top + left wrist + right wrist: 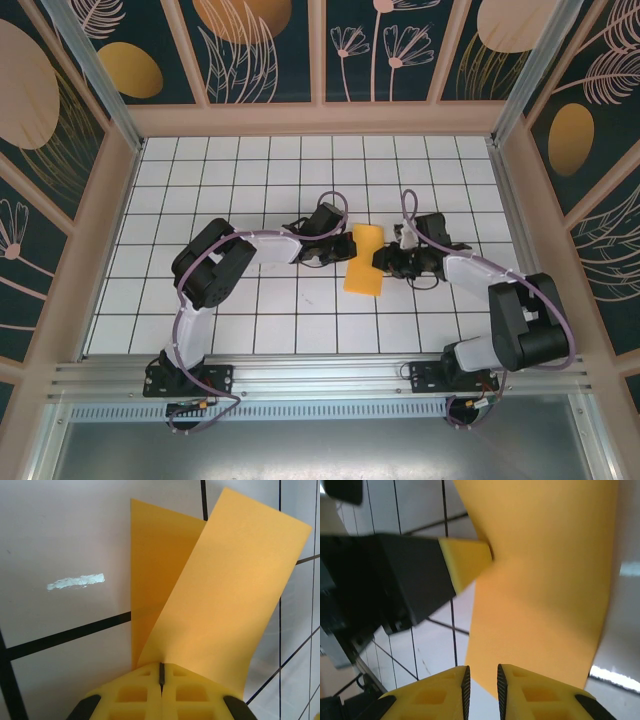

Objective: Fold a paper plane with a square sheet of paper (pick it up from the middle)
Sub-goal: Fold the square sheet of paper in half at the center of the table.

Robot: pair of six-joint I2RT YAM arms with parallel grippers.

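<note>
The square sheet of paper [362, 260] is orange-yellow and pinched at its waist, so both halves flare out above the white tiled floor. My left gripper [347, 252] is shut on its middle from the left. In the left wrist view the jaws [161, 669] meet on the paper [215, 595], which fans upward in two flaps. My right gripper [388, 263] sits just right of the sheet. In the right wrist view its jaws [481, 679] stand a narrow gap apart with nothing between them, and the paper [545, 590] hangs just beyond the tips. The left fingertip [467, 562] shows there, nipping the sheet's edge.
The white tiled floor [250, 180] with black grid lines is boxed in by patterned walls [60, 150]. A metal rail [320, 375] carrying both arm bases runs along the near edge. A pale scuff mark [75, 581] lies on a tile to the left of the paper.
</note>
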